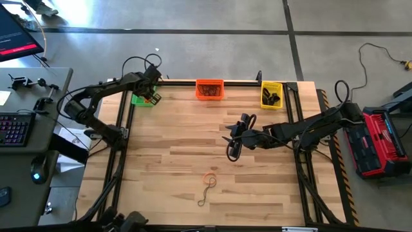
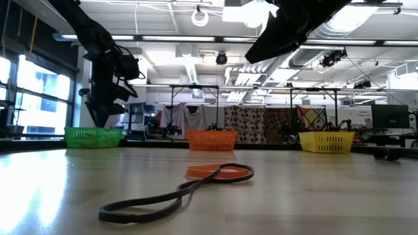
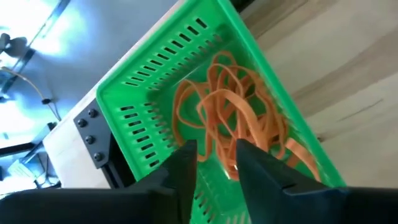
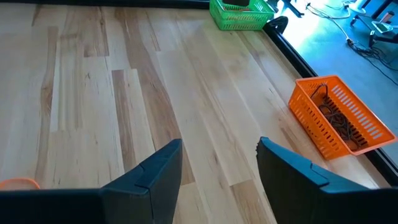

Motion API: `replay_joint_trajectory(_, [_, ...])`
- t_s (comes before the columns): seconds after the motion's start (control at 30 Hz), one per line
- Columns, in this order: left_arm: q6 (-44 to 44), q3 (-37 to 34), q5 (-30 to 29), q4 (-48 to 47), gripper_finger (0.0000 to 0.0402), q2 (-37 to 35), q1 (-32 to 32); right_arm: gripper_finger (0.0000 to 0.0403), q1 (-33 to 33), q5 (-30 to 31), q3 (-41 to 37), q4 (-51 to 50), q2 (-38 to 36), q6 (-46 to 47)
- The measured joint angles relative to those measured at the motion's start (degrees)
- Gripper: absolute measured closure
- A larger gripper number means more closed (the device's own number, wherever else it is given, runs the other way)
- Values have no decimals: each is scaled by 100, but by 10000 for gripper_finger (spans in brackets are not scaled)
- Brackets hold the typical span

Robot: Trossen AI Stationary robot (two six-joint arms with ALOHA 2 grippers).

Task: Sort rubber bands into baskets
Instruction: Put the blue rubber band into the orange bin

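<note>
My left gripper (image 3: 214,163) is open and hangs just above the green basket (image 3: 186,74) at the table's far left (image 1: 143,100). The basket holds several orange rubber bands (image 3: 230,112). My right gripper (image 4: 217,168) is open and empty over the middle of the table (image 1: 232,147). An orange band (image 1: 210,180) and a dark band (image 1: 205,196) lie flat on the table near the front, the dark one's end overlapping the orange one (image 2: 219,172). The orange basket (image 1: 210,89) holds brown bands (image 4: 339,121). The yellow basket (image 1: 271,95) holds black bands.
The three baskets stand in a row along the table's far edge, against a black frame rail (image 1: 241,82). Black rails also run down the table's left (image 1: 119,161) and right (image 1: 302,174) sides. Bare wood lies between the right gripper and the two loose bands.
</note>
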Motion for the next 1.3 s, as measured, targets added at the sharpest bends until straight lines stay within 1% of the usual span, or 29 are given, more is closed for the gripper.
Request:
replay_joint_trajectory(0.13, [8,0,-11,-19,270,-18,-66,208,0,0,0,0,0,-2])
replay_joint_trajectory(0.23, [97,0,94,-111,261,-200,-335,208,0,0,0,0,0,-3])
replay_joint_trajectory(0.4, [194,0,213,-84,272,-859,-1177,208,0,0,0,-4,0,-4])
replay_joint_trajectory(0.5, [184,-9,675,-51,283,-1311,-1843,208,4,-48,0,-14,0,16])
replay_joint_trajectory(0.57, [80,-87,1037,95,289,-1583,-2325,208,4,-268,0,-15,0,102])
replay_joint_trajectory(0.67, [-127,-365,1479,524,299,-1902,-3081,208,14,-743,0,57,51,187])
replay_joint_trajectory(0.73, [-212,-635,1667,935,306,-2072,-3602,208,53,-1028,0,114,162,303])
replay_joint_trajectory(0.83, [-427,-1127,1728,1754,318,-2210,-4373,208,140,-1465,0,301,436,541])
replay_joint_trajectory(1.0, [-759,-1847,1729,3334,336,-2229,-5501,208,424,-2022,0,747,1065,809])
replay_joint_trajectory(1.07, [-891,-2046,1726,3869,342,-2225,-5856,208,549,-2275,0,965,1279,921])
replay_joint_trajectory(1.17, [-1074,-2188,1720,4302,347,-2225,-6257,211,720,-2534,0,1431,1586,1180])
replay_joint_trajectory(1.3, [-1167,-2216,1450,4381,351,-2225,-6627,231,889,-2694,0,1907,1955,1509])
